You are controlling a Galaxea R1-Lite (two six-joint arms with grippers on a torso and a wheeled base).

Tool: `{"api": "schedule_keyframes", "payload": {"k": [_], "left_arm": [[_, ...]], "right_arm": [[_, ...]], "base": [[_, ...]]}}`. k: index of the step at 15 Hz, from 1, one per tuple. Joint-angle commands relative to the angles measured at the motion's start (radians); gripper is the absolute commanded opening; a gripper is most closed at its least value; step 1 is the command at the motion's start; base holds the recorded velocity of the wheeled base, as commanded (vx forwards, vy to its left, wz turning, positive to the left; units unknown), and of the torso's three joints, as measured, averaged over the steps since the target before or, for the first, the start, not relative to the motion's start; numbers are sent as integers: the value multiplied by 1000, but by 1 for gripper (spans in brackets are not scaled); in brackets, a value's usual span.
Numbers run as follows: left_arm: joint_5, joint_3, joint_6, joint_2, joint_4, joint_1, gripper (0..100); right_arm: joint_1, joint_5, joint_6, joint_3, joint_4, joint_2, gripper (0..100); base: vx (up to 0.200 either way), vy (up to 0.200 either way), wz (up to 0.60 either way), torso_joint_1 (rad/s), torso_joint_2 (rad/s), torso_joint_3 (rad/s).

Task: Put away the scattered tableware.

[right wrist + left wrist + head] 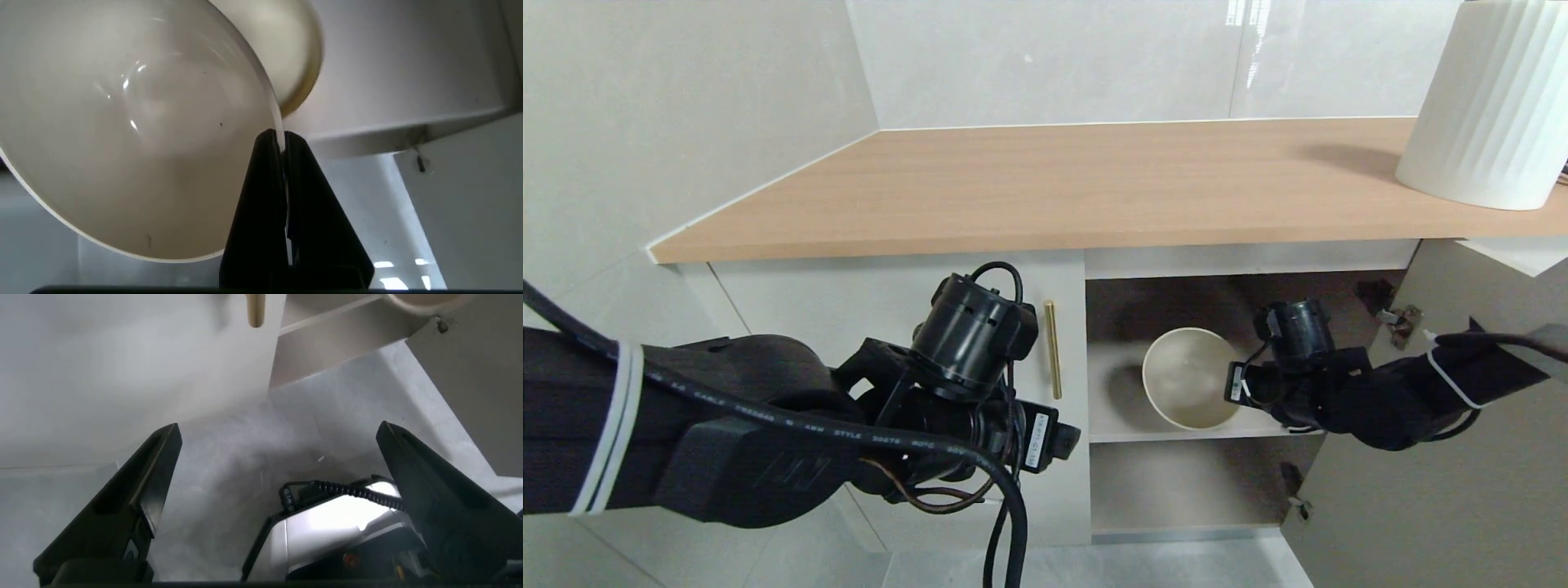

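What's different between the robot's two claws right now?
The right gripper is shut on the rim of a cream bowl; the left gripper is open and empty. The right gripper is at the open cabinet compartment, by its shelf; the left gripper is in front of the closed door. Both are black.

Bright, even light. Window glare streaks the glossy wall (1248, 20); small glints sit inside the bowl (139, 106). The white pot (1486, 106) shadows the counter (1054, 188) softly; the cabinet (1176, 302) interior is dim.
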Motion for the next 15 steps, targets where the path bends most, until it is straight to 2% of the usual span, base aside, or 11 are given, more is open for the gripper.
{"api": "schedule_keyframes", "payload": {"k": [1,4,10,15], "left_arm": [[0,-1,-1,12,-1,-1,100],[0,-1,-1,15,-1,-1,100],[0,-1,-1,32,-1,-7,100],[2,-2,-3,32,-1,-8,100]], "right_arm": [[-30,-2,21,-56,8,78,0],[-62,-10,46,-123,41,130,0],[-62,-10,50,-197,72,162,0],[-62,-10,58,-206,86,175,0]], "base": [[0,0,0,0,0,0],[0,0,0,0,0,0],[0,0,0,0,0,0],[0,0,0,0,0,0]]}}
